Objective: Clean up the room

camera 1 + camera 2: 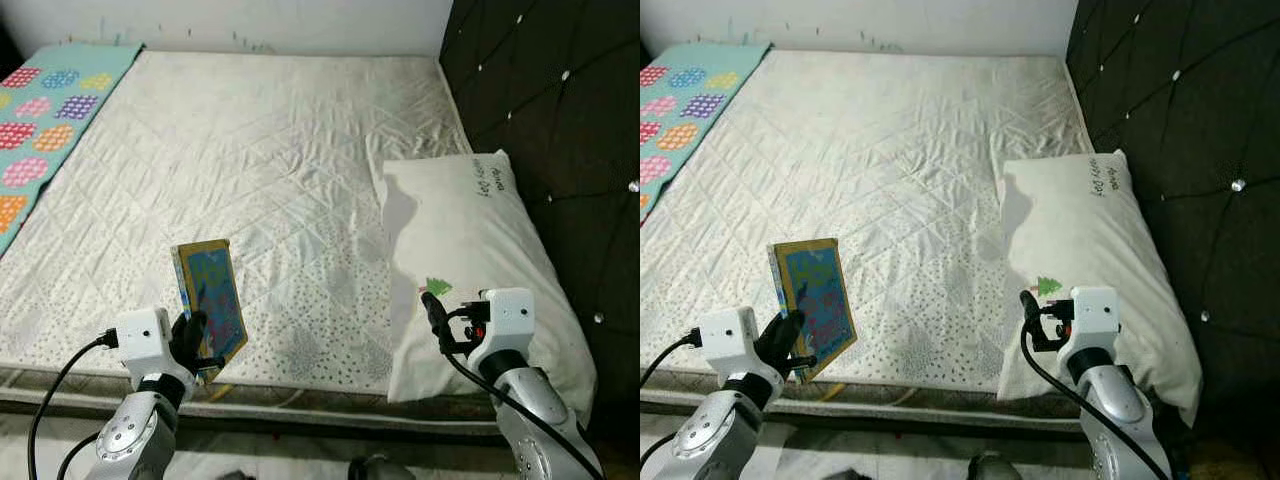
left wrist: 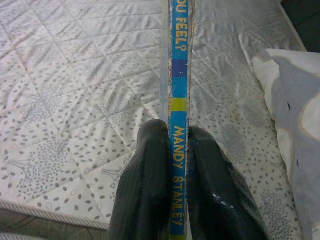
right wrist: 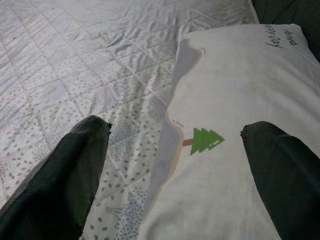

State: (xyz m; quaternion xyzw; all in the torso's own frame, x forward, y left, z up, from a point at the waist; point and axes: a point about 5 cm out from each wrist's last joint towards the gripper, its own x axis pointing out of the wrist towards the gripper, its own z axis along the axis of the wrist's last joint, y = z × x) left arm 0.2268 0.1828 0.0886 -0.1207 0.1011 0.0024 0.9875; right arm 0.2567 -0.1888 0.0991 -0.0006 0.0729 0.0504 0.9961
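My left gripper (image 1: 197,345) is shut on a thin picture book (image 1: 210,300) with a blue and yellow cover, held upright over the near edge of the bed. In the left wrist view the book's spine (image 2: 178,75) runs up between my two black fingers (image 2: 145,185). My right gripper (image 1: 432,305) hangs open above the near corner of a white pillow (image 1: 470,250) that has a small green tree print (image 3: 205,140). Nothing sits between the right fingers (image 3: 65,175).
A white quilted mattress (image 1: 250,170) spreads out ahead. A teal patterned blanket (image 1: 45,110) lies along its far left side. The dark tufted headboard (image 1: 560,110) rises on the right behind the pillow. A pale wall closes the far end.
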